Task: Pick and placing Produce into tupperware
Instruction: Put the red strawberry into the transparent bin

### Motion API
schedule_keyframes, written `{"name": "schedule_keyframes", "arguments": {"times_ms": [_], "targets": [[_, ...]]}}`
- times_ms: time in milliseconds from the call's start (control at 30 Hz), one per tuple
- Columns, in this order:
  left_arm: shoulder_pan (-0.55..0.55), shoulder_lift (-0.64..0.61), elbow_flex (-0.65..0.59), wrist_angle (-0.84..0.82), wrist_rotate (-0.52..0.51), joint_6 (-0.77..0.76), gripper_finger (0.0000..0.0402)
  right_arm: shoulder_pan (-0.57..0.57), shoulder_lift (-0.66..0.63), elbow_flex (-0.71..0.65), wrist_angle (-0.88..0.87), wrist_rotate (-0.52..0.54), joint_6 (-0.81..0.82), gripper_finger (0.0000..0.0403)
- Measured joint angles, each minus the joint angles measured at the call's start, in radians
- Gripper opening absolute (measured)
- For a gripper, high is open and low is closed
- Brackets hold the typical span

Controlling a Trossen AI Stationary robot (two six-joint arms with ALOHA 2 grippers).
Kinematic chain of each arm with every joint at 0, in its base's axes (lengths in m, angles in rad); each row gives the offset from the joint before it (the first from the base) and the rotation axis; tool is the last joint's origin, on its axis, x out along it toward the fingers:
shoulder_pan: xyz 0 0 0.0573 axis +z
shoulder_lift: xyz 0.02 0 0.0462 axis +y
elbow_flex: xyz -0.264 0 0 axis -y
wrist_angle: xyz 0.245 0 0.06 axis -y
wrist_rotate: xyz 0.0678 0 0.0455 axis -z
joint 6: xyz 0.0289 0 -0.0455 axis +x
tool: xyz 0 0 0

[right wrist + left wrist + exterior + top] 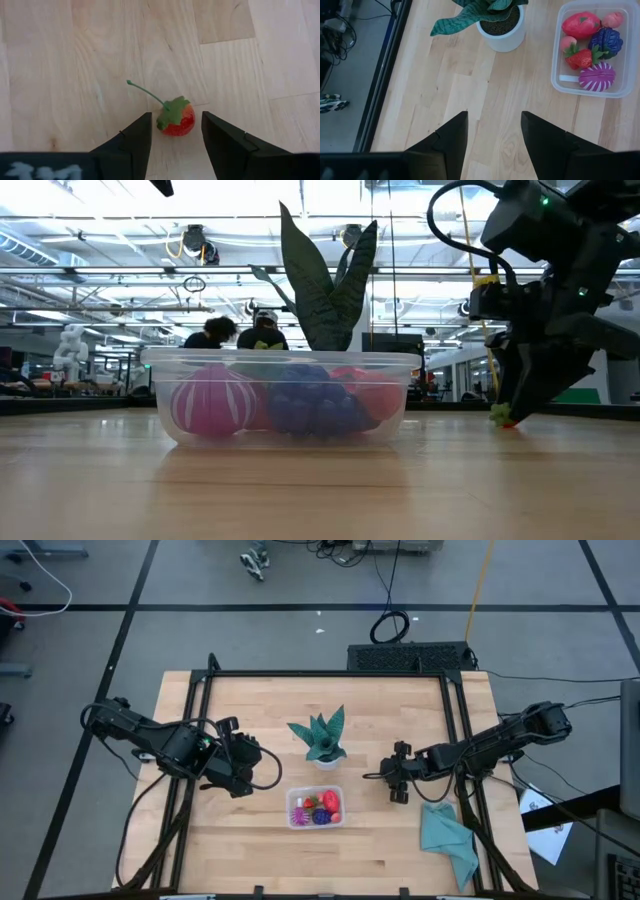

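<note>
The clear tupperware (315, 807) stands on the wooden table and holds a pink-purple ball (597, 79), a dark purple piece (605, 42), a larger red piece (581, 24) and a strawberry (580, 58). One more red strawberry (176, 120) with a green stem lies on the table to the right of it. My right gripper (176, 142) is open, low over the table, with a finger on either side of this strawberry and a gap to each. My left gripper (494, 142) is open over bare wood to the left of the tupperware (590, 50).
A teal spiky plant in a white pot (322, 740) stands just beyond the tupperware. A teal cloth (450, 840) lies near the table's right front corner. A black frame rail (330, 673) runs along the far edge. People show in the room behind, in the low view.
</note>
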Motion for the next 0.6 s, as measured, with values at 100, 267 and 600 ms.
{"name": "schedule_keyframes", "arguments": {"times_ms": [100, 267, 600], "targets": [[0.0, 0.0, 0.0, 0.0, 0.0, 0.0, 0.0186, 0.0, 0.0, 0.0, 0.0, 0.0, 0.001, 0.0144], [0.0, 0.0, 0.0, 0.0, 0.0, 0.002, 0.0186, 0.0, 0.0, 0.0, 0.0, 0.0, 0.002, 0.0122], [0.0, 0.0, 0.0, 0.0, 0.0, 0.002, 0.0186, 0.0, 0.0, 0.0, 0.004, 0.001, 0.01, 0.0083]]}}
